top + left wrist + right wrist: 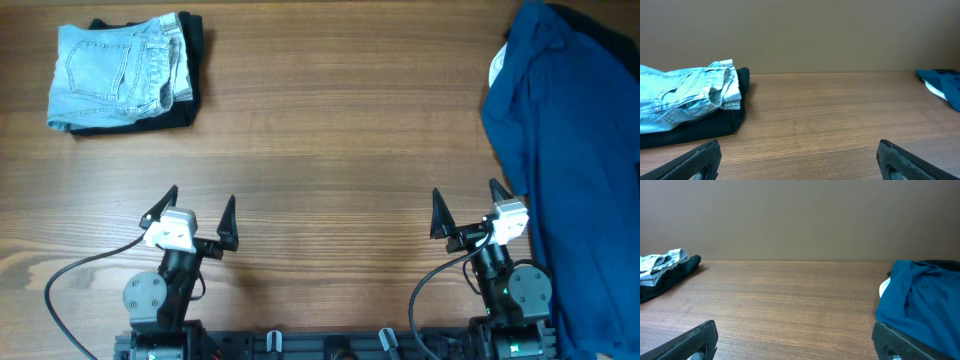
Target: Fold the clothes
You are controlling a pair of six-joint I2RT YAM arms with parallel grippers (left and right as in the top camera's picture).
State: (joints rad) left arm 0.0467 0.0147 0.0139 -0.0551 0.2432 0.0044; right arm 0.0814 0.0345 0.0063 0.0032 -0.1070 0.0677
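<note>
The pale light-blue denim shorts [112,70] lie folded at the table's far left, on top of a folded black garment [190,70]. They also show in the left wrist view [685,95] and, small, in the right wrist view [660,262]. My left gripper [197,218] is open and empty near the front edge, well short of the shorts. My right gripper [468,210] is open and empty near the front right. The left fingers [800,160] and the right fingers [795,342] frame bare wood.
A large dark-blue garment [575,150] lies heaped along the table's right side, close to my right gripper; it shows in the right wrist view [920,300]. The wooden table [340,150] spans the view. A plain wall stands behind.
</note>
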